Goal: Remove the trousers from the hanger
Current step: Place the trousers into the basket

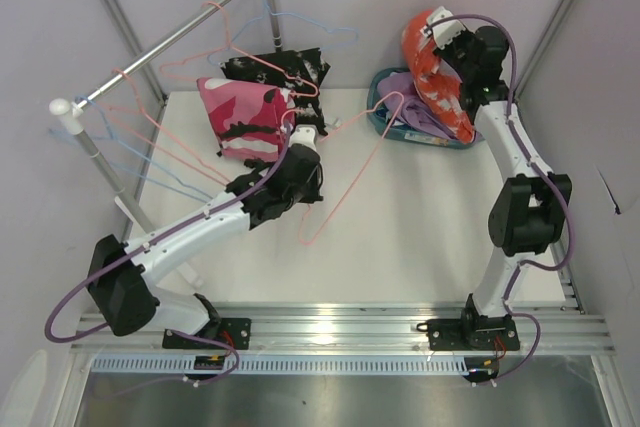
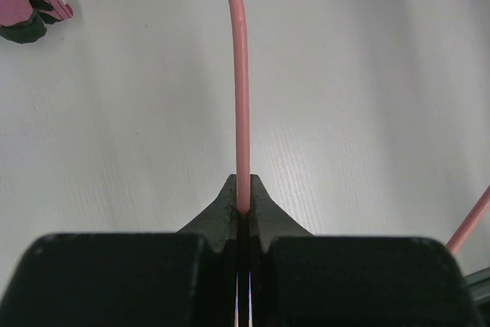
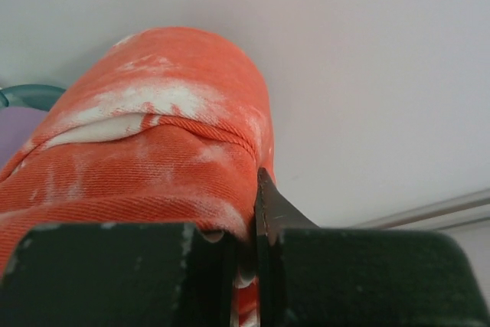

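Note:
My left gripper [image 1: 305, 162] is shut on the thin wire of a bare pink hanger [image 1: 342, 177] held up above the table; the wire [image 2: 241, 97] runs straight out from between the fingertips. My right gripper [image 1: 452, 55] is shut on the orange trousers [image 1: 440, 82], held up over a teal basket [image 1: 383, 119]; the cloth [image 3: 153, 151] bulges out of the jaws. Lavender trousers [image 1: 405, 97] lie in the basket. Pink-magenta trousers [image 1: 245, 112] and black speckled trousers [image 1: 280, 67] are still on hangers at the back left.
A metal rail [image 1: 160, 42] on white posts crosses the back left, with several bare pink and blue wire hangers [image 1: 150, 147] hooked on it. Walls close off both sides and the back. The teal rim [image 3: 23, 96] shows below the orange cloth.

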Robot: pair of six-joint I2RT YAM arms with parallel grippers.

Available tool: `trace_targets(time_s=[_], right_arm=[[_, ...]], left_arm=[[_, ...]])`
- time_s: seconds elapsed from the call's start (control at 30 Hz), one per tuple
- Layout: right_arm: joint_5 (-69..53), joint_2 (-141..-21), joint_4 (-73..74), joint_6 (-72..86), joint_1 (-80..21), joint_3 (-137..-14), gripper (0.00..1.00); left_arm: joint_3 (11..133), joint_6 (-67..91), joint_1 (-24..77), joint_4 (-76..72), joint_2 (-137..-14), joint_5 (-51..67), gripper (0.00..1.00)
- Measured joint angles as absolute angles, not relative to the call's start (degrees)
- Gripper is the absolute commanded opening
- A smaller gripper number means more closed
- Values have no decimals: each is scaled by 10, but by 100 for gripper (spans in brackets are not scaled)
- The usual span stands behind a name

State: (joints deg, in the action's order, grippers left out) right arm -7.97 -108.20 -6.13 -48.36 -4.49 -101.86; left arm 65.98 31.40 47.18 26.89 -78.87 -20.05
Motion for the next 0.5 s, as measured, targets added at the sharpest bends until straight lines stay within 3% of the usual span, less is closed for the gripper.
trace_targets(time_s=[0.5], right_arm=[[-26,-1054,6,-567,-40,-929,0]], left_arm=[[644,314,472,260,-769,-186,0]])
